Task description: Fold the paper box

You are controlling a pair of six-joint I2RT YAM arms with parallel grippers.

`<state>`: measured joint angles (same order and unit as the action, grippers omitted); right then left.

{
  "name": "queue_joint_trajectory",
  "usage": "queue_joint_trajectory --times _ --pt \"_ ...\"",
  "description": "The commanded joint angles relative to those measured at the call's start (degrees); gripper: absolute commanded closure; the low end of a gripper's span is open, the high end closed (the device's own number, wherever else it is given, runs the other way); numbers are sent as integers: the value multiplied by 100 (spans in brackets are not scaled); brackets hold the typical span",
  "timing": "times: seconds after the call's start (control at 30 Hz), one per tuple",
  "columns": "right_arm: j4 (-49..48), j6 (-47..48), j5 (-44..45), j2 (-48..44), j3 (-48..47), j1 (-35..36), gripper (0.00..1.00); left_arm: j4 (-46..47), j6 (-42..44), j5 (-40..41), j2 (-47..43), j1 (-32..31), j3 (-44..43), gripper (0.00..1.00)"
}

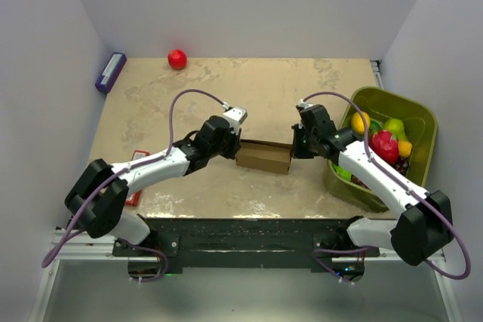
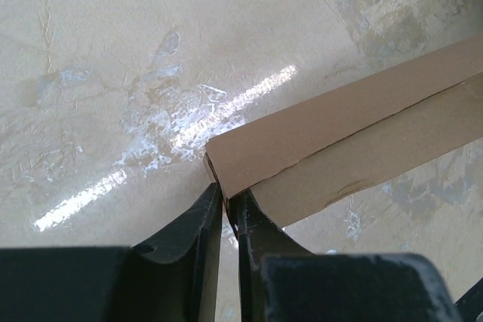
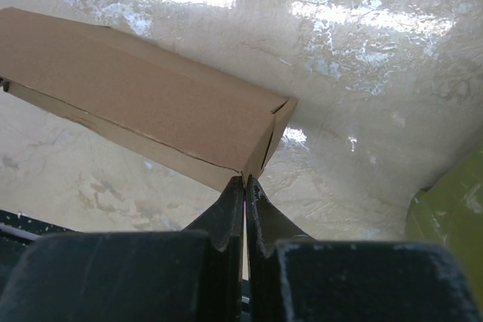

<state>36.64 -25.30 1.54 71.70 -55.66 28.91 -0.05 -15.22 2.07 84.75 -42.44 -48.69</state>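
The plain brown paper box [image 1: 263, 158] [image 2: 339, 141] [image 3: 151, 103] is held up over the middle of the bench [image 1: 287, 88], between the two arms. The left end effector [image 1: 235, 148] [image 2: 230, 194] is clenched on the box's left end corner. The right end effector [image 1: 296, 152] [image 3: 245, 182] is clenched tight on the thin cardboard at the corner of the box's right end. Further right, a green bin [image 1: 419, 111] holds fruit [image 1: 385, 145].

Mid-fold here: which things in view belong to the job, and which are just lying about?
Job: plain brown cardboard box; left gripper; right gripper, one at each end.
Lying about: small red ball; small purple box; flat red pack; green plastic bin of fruit.
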Motion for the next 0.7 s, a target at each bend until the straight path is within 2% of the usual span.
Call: queue_joint_trajectory --times 0.0,0.17,0.67 --pt "-386 -168 -628 -7 -261 -130 100 -513 309 452 217 -204 123 99" --pt "-623 -212 -1111 46 -121 -350 100 -662 432 829 323 -379 26 100" --pt "-817 -177 -1508 -130 117 -975 100 -926 608 1490 674 -793 -194 100"
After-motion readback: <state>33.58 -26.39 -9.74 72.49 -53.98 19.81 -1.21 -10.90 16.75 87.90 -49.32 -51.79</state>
